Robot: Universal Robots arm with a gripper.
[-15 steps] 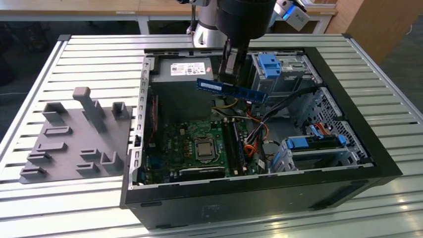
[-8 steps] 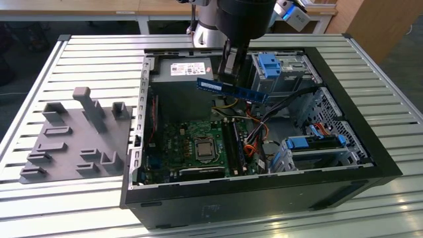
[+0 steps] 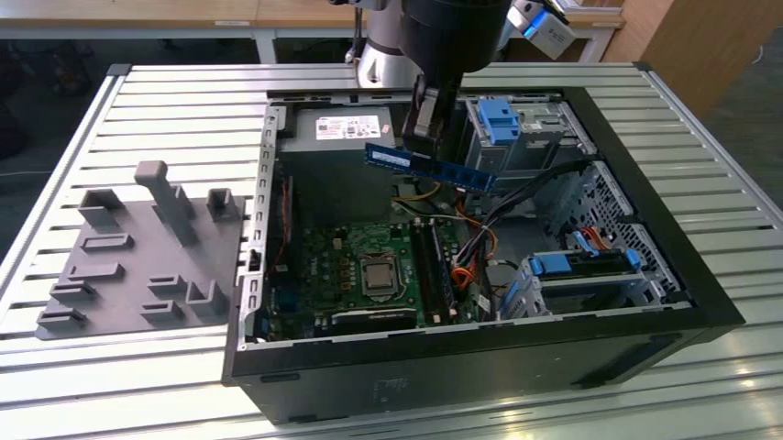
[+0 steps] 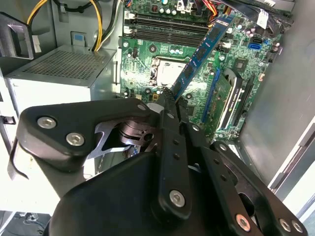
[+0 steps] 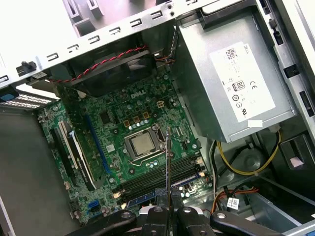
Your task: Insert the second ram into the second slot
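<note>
Slatted metal counter [image 3: 183, 101] is carrying an open computer case [image 3: 465, 367] lying on its side. Above the case's motherboard [image 3: 367, 266], the jaws are pinching the second ram [image 3: 428, 167] by its upper edge, close to mid-length. The blue stick is hanging clear of the board, well above the memory slots [image 3: 431, 270], and is touching nothing but the jaws.

It is likely handling as a light, stiff but thin board that is easily cracked by twisting. It seems best held across its flat faces near the top edge, away from the contacts, much as it is being held now.

In the exterior view its long axis is running nearly level from that view's left to its right, dipping slightly at the right end. Its contact edge is facing down toward the board. That line is appearing to cross the slots rather than follow them.
</note>
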